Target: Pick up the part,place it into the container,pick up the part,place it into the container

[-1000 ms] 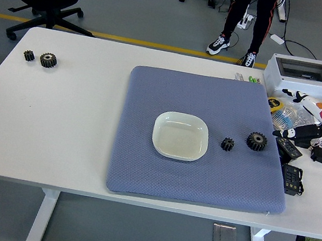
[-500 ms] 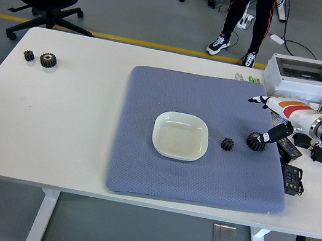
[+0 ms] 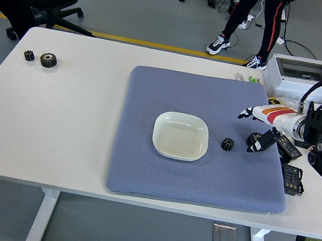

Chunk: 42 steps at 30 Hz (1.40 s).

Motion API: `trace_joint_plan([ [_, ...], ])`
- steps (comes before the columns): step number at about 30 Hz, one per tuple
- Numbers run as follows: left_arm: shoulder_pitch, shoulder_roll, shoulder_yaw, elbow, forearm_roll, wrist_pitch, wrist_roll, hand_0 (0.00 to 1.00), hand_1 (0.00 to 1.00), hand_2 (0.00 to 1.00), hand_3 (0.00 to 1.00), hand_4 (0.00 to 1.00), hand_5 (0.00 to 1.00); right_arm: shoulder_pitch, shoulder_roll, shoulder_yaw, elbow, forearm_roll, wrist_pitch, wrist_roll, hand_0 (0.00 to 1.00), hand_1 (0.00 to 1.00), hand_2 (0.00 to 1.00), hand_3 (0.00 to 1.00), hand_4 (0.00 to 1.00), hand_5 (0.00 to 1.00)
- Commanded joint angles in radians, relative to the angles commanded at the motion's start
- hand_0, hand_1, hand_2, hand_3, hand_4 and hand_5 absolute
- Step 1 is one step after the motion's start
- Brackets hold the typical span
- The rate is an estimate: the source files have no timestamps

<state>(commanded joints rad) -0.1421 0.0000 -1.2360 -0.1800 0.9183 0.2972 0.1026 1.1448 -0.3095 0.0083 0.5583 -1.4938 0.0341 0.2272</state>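
On blue mat, right hand's fingers are open over the larger gear.

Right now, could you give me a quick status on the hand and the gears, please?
Right hand at the larger gear on the blue mat, grasp unconfirmed. Smaller gear lies beside the white dish, dish empty. Left hand not in view. Path to dish unobstructed.

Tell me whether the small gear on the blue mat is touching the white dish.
Apart. The head view shows a strip of blue mat between the small gear and the white dish.
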Motion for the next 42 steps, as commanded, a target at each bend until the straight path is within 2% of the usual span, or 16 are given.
trace_joint_plan([
  [3,-0.001,0.0,0.001,0.0,0.003,0.001,0.002,0.635,0.618,0.672,0.567,0.664,0.594,-0.008,0.006,0.0,-0.025,0.02,0.003,0.0,0.749,0.757,0.83,0.834,0.984,0.232],
  [4,-0.002,0.0,0.002,0.0,0.004,0.001,0.003,0.636,0.617,0.676,0.568,0.662,0.59,-0.012,0.008,0.002,-0.036,0.026,0.004,0.0,0.737,0.762,0.832,0.841,0.931,0.214],
  [9,-0.003,0.0,0.01,0.0,0.0,0.001,0.003,0.636,0.617,0.676,0.568,0.662,0.59,-0.034,0.011,0.011,-0.083,0.046,0.013,-0.001,0.737,0.762,0.832,0.841,0.931,0.214],
  [10,-0.003,0.0,0.009,0.0,0.0,0.001,0.003,0.635,0.619,0.677,0.568,0.662,0.589,-0.037,0.011,0.011,-0.087,0.05,0.011,-0.001,0.733,0.759,0.829,0.835,0.882,0.2],
  [11,-0.003,0.0,0.008,0.0,0.001,0.002,0.002,0.635,0.619,0.677,0.568,0.662,0.589,-0.04,0.011,0.009,-0.091,0.055,0.008,0.0,0.733,0.759,0.829,0.835,0.882,0.2],
  [21,-0.004,0.0,0.007,0.0,0.011,0.004,0.006,0.635,0.618,0.678,0.569,0.661,0.588,-0.048,0.017,0.016,-0.101,0.042,-0.009,0.002,0.709,0.75,0.823,0.828,0.868,0.205],
  [22,-0.006,0.0,0.009,0.0,0.01,0.004,0.005,0.636,0.621,0.679,0.567,0.662,0.59,-0.048,0.018,0.018,-0.103,0.039,-0.01,0.002,0.688,0.737,0.809,0.768,0.83,0.233],
  [27,-0.009,0.0,0.012,0.0,0.005,0.004,0.005,0.636,0.621,0.679,0.567,0.662,0.59,-0.049,0.026,0.028,-0.122,0.039,-0.011,0.001,0.688,0.737,0.809,0.768,0.83,0.233],
  [28,-0.01,0.0,0.012,0.0,0.005,0.004,0.005,0.635,0.621,0.679,0.567,0.662,0.59,-0.05,0.027,0.03,-0.121,0.036,-0.009,0.001,0.68,0.728,0.801,0.706,0.814,0.237],
  [42,-0.012,0.0,0.015,0.0,0.001,0.004,0.004,0.634,0.62,0.678,0.566,0.66,0.587,-0.061,0.038,0.041,-0.113,0.014,0.001,-0.005,0.68,0.728,0.802,0.731,0.813,0.23],
])
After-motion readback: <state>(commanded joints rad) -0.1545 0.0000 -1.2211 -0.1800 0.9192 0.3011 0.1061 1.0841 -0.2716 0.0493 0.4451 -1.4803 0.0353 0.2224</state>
